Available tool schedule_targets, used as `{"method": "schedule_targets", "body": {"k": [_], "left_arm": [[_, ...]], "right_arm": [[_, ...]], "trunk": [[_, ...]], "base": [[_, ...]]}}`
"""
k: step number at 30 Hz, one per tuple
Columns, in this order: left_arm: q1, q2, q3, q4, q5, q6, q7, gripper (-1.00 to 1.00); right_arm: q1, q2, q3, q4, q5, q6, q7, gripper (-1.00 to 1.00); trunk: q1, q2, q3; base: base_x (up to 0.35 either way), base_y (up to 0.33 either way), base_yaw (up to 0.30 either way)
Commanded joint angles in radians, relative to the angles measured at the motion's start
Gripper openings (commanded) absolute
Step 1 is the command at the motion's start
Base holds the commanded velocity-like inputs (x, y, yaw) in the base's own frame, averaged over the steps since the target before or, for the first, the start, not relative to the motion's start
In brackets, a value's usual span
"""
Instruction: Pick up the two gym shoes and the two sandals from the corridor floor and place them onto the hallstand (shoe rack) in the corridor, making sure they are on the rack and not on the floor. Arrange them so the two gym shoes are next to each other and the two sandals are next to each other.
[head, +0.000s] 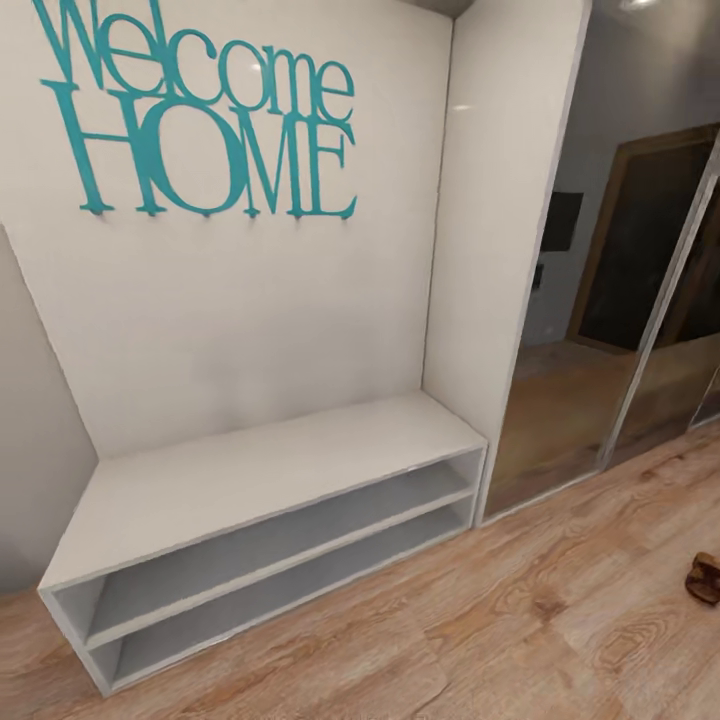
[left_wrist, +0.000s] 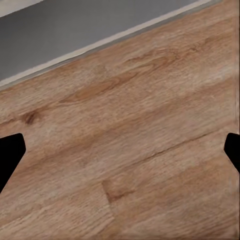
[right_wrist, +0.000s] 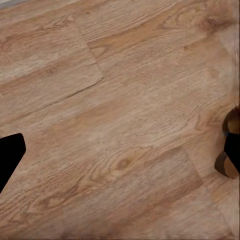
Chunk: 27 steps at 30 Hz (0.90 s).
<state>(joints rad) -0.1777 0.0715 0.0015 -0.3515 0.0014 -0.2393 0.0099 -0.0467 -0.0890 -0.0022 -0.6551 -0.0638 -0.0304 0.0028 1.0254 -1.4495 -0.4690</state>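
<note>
Currently, no shoe is held. In the left wrist view the left gripper (left_wrist: 120, 150) is seen with its jaws spread wide over bare corridor floor (left_wrist: 130, 165), beside the bench's low grey shelf (left_wrist: 75, 40). In the right wrist view the right gripper (right_wrist: 120, 150) is likewise spread wide and empty above the planks.

One sandal (head: 705, 577) is seen in the head view, lying on the floor at the frame's right edge, well apart from the pale-grey two-tier bench (head: 260, 475) under the teal "Welcome HOME" lettering (head: 200, 110). Brown sandal parts (right_wrist: 229, 150) are also seen just beside the right fingertip. The gym shoes are not located from these views.

The following risks are judged:
- This bench carries no staggered upper shelves; it is probably the hallstand, so footwear may have to fit on its two low shelves.
- A sandal so close to a fingertip may be nudged or pushed away if the right arm is lowered without alignment.
- The mirrored panel (head: 570, 400) may be struck when the base is turned.
</note>
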Motion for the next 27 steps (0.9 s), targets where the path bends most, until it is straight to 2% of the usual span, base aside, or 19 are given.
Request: {"method": "schedule_targets", "body": {"k": [1, 10, 27], "left_arm": [[0.0, 0.0, 0.0, 0.0, 0.0, -0.003, 0.001, 1.0], [-0.001, 0.002, 0.0, 0.0, 0.001, -0.003, 0.001, 1.0], [-0.002, -0.003, 0.001, -0.001, 0.003, -0.003, 0.001, 1.0]], "right_arm": [[-0.001, 0.0, 0.001, 0.001, -0.007, -0.003, 0.0, 1.0], [-0.001, 0.0, 0.001, 0.002, -0.007, -0.003, 0.0, 1.0], [-0.001, 0.0, 0.001, 0.002, -0.007, -0.003, 0.0, 1.0]], "trunk": [[0.0, -0.001, -0.001], [0.0, -0.001, -0.001], [0.0, -0.001, -0.001]], "base": [[-0.129, -0.241, -0.298], [-0.031, -0.203, -0.298], [0.0, -0.011, -0.298]]}}
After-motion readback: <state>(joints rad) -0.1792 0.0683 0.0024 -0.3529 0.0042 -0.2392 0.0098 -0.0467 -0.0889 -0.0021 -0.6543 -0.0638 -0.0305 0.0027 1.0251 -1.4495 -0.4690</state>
